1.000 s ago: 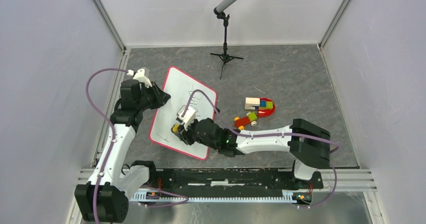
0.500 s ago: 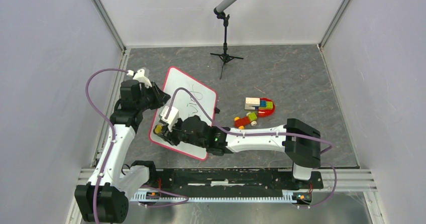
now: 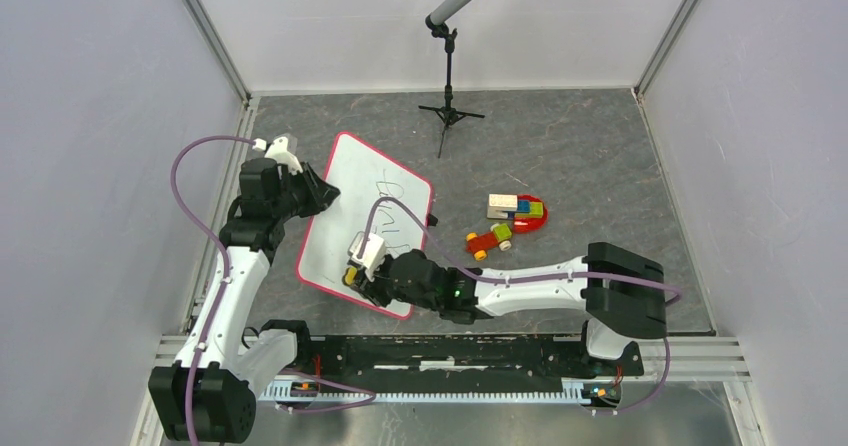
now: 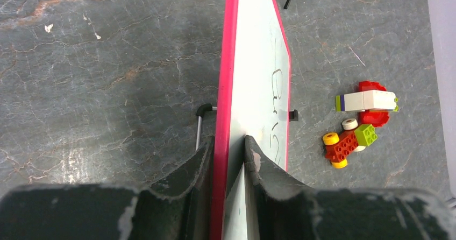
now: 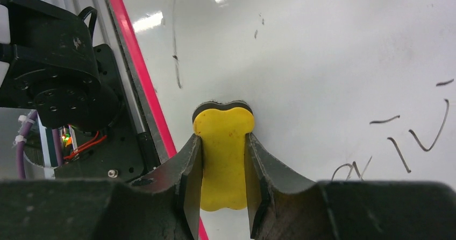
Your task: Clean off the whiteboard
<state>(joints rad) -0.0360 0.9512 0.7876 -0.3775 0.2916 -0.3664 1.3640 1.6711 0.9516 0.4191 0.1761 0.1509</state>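
Grey stone-patterned table (image 3: pixel 600 146) fills the cell floor. Left of centre on it sits the whiteboard (image 3: pixel 340 221), white with a red-pink frame, its long sides running away from the arms. A microphone stand (image 3: pixel 447 76) rises at the far edge. The left gripper (image 4: pixel 229 143) is clamped on the board's left frame edge, one finger on each face. The right gripper (image 5: pixel 223 139) reaches over the board's near corner, its fingers closed on a yellow eraser (image 5: pixel 223 162) pressed to the white surface. Toy bricks (image 3: pixel 505 224) lie in a small heap to the board's right, apart from it. Thin black handwriting (image 5: pixel 419 135) shows on the board beyond the eraser.
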